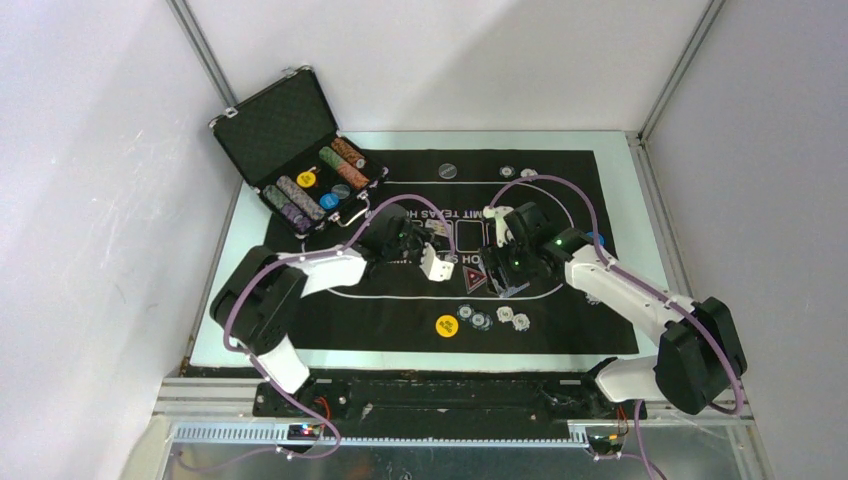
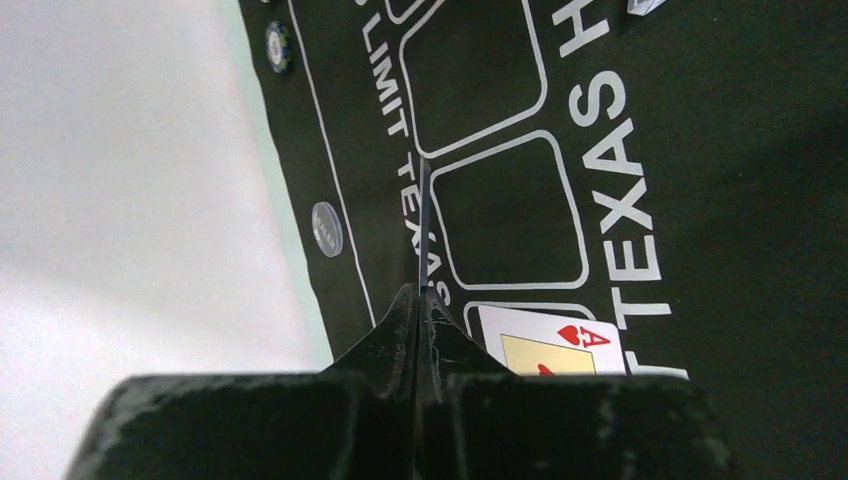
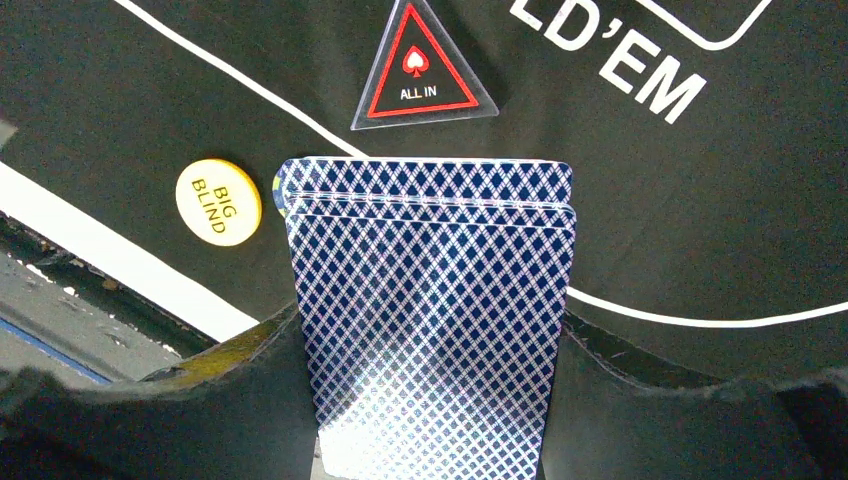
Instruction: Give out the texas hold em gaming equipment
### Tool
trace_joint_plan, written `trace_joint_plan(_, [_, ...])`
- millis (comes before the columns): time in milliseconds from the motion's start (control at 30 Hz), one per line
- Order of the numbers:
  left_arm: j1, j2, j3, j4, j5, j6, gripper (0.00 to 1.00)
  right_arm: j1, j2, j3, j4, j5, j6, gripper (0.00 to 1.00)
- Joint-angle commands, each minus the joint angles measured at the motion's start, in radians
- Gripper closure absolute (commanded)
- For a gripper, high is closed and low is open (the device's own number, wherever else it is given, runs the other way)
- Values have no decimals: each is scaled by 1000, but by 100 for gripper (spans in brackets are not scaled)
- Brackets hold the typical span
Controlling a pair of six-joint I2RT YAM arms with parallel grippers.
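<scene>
My left gripper [image 2: 420, 295] is shut on a single playing card [image 2: 423, 220], seen edge-on above the black mat [image 2: 740, 200]. An ace of hearts [image 2: 555, 345] lies face up on the mat just right of its fingers. My right gripper [image 3: 430, 330] is shut on a deck of blue-backed playing cards [image 3: 430, 260], held above the mat. Beyond the deck lie the red-black "ALL IN" triangle [image 3: 420, 70] and the yellow "BIG BLIND" disc [image 3: 218, 201]. In the top view both grippers are over the mat's middle, the left [image 1: 422, 248] and the right [image 1: 505, 268].
The open black case [image 1: 290, 140] with chip rows stands at the back left. Small chips [image 1: 480, 319] lie next to the yellow disc [image 1: 447, 325] at the mat's near side. A grey disc [image 1: 449, 170] and chips [image 1: 510, 172] lie at the far edge. A blue disc [image 1: 597, 240] lies by the right arm.
</scene>
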Motion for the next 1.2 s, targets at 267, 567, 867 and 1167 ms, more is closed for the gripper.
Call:
trace_joint_plan(267, [-1, 116, 146, -140, -35, 17, 100, -16, 26, 6, 48, -12, 7, 100])
trace_joint_plan(567, [-14, 154, 194, -221, -52, 2, 83, -24, 35, 6, 48, -8, 8, 100])
trace_joint_plan(867, [-23, 154, 225, -312, -58, -7, 58, -27, 28, 0, 51, -9, 8, 100])
trace_joint_plan(1167, [-28, 83, 212, -343, 1, -72, 4, -26, 10, -9, 48, -1, 6, 100])
